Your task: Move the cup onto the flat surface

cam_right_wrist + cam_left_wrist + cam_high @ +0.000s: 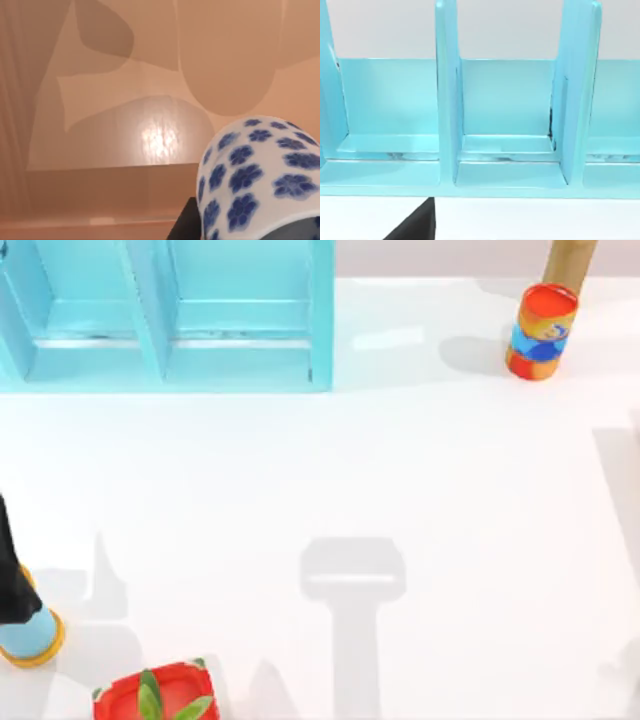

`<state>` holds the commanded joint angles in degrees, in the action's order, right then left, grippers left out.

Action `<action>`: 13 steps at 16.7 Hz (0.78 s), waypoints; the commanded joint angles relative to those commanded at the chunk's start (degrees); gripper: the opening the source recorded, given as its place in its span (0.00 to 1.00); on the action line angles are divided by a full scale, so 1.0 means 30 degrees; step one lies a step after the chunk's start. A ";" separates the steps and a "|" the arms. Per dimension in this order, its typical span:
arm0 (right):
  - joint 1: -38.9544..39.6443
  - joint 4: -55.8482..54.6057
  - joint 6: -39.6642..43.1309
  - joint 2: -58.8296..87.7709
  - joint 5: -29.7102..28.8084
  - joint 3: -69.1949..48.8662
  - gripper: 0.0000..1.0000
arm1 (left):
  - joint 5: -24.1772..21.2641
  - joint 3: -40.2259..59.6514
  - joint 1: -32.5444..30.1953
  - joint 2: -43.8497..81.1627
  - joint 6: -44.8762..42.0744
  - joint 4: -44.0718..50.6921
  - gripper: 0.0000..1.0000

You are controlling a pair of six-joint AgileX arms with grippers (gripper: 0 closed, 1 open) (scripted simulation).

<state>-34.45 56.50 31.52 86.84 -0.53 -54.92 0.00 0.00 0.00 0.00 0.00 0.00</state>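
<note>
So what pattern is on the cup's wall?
Blue flower-like dots on white, best seen on the cup in the right wrist view.

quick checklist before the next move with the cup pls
1. Cup close in front of the right wrist camera: ok.
2. Cup held securely: cannot tell.
3. Bare stretch of table in the middle for setting down: ok.
4. Can upright at the far right, apart from the middle: ok.
5. Shelf at the far left and plant pot at the near edge, both off the middle: ok.
6. Cup's place above the table: cannot tell.
</note>
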 joint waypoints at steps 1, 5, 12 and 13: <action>0.0677 0.0796 -0.0731 -0.0643 -0.0039 -0.0354 0.00 | 0.0000 0.0000 0.0000 0.0000 0.0000 0.0000 1.00; 0.3762 0.4314 -0.3265 -0.2894 -0.0026 -0.1462 0.00 | 0.0000 0.0000 0.0000 0.0000 0.0000 0.0000 1.00; 0.5378 0.6138 -0.4520 -0.3785 0.0139 -0.1765 0.00 | 0.0000 0.0000 0.0000 0.0000 0.0000 0.0000 1.00; 0.5296 0.6102 -0.4530 -0.3694 0.0156 -0.1692 0.00 | 0.0000 0.0000 0.0000 0.0000 0.0000 0.0000 1.00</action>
<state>-18.56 74.80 17.93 75.76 -0.06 -59.99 0.00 0.00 0.00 0.00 0.00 0.00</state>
